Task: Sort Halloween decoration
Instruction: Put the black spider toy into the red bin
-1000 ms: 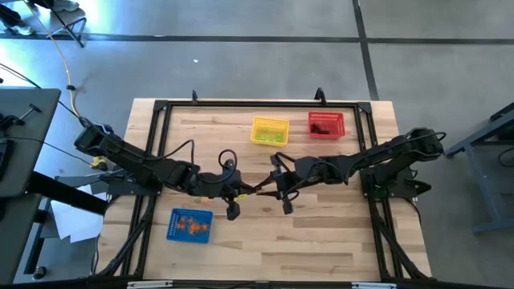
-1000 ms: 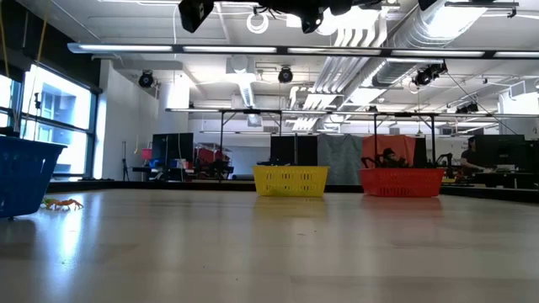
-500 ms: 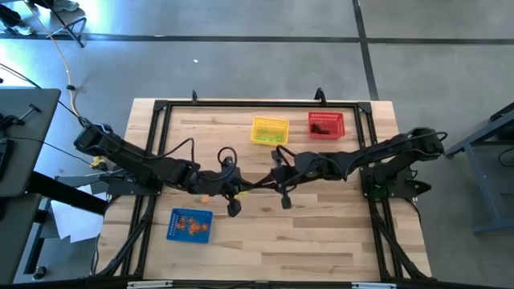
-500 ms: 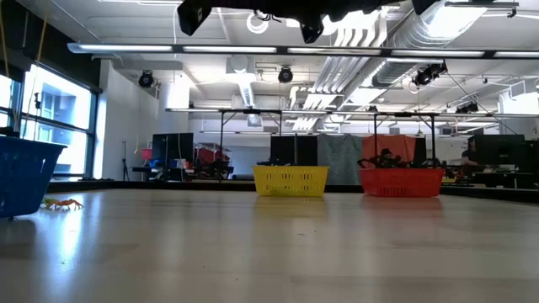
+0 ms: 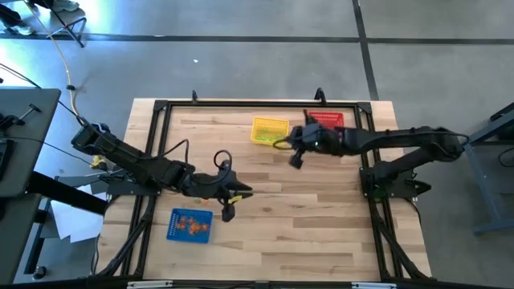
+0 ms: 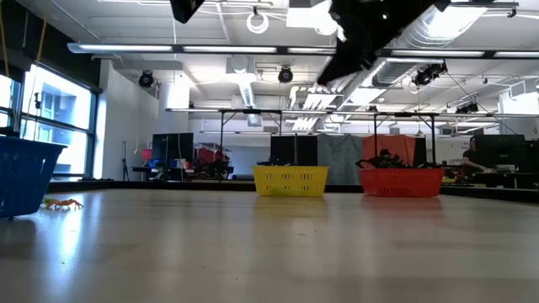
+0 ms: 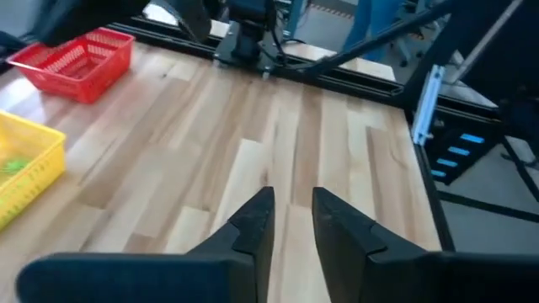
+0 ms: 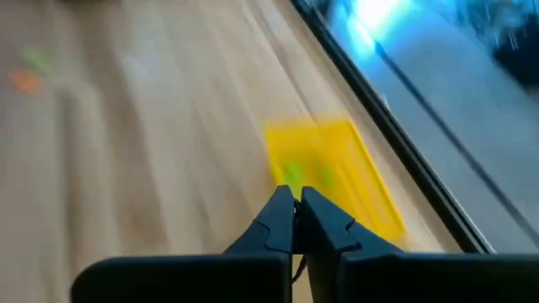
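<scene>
Right gripper (image 5: 283,144), fingers pressed together, apparently pinching a black trinket, hangs just right of the yellow basket (image 5: 269,130), upper centre; left gripper (image 5: 241,193), fingers slightly spread, farther away.

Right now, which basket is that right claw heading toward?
Look at the wooden table's far edge, where two mesh baskets sit side by side. The right claw hangs by the yellow basket; its neighbour, the red basket, holds dark trinkets, the yellow one green.

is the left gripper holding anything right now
No: in the left wrist view the left gripper stands with its fingers apart and only bare wooden table shows between them.
</scene>
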{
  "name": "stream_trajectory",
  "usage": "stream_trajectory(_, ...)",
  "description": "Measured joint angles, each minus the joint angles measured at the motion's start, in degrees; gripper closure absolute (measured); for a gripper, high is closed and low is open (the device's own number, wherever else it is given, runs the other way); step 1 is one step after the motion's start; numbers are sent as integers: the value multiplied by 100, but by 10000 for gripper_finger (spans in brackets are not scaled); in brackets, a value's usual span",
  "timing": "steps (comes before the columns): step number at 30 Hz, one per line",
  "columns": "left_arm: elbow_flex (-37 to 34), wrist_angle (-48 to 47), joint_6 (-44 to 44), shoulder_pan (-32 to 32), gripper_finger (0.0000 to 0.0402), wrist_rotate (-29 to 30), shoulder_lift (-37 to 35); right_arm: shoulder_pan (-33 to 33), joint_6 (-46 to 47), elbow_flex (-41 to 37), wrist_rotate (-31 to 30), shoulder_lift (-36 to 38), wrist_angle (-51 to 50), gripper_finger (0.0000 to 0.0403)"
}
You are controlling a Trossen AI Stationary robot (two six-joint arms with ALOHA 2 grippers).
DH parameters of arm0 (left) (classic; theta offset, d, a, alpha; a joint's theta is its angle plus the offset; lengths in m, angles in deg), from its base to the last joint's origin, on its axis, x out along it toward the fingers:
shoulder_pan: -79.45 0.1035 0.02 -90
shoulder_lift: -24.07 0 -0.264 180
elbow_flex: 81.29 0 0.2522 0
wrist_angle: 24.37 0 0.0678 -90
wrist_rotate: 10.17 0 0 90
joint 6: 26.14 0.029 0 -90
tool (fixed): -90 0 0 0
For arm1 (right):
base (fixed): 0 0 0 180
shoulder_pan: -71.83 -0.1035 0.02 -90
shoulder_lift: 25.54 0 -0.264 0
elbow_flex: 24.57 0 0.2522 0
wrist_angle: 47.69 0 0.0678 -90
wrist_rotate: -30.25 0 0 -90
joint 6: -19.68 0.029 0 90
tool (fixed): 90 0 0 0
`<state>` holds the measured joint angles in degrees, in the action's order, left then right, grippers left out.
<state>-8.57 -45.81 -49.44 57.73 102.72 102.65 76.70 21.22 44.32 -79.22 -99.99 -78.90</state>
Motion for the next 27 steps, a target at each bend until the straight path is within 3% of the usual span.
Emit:
stream_trajectory(9, 2, -10, 48, -49, 305, 53, -2, 2137, 545, -16, 372, 153, -2032, 402)
stream_trajectory(12, 2, -18, 51, -67, 306, 40, -2, 2970, 772, -127, 572, 127, -2260, 403)
stream_trajectory(17, 2, -83, 48, -167, 307, 23, -2, 4108, 806, -564, 1447, 27, -2040, 403)
stream_trajectory(22, 2, -183, -45, -203, 308, 28, -2, 4548, 812, -974, 1656, 10, -1578, 393)
stream_trajectory(27, 2, -275, -65, -201, 308, 8, -2, 4617, 855, -1150, 1672, 10, -1350, 347)
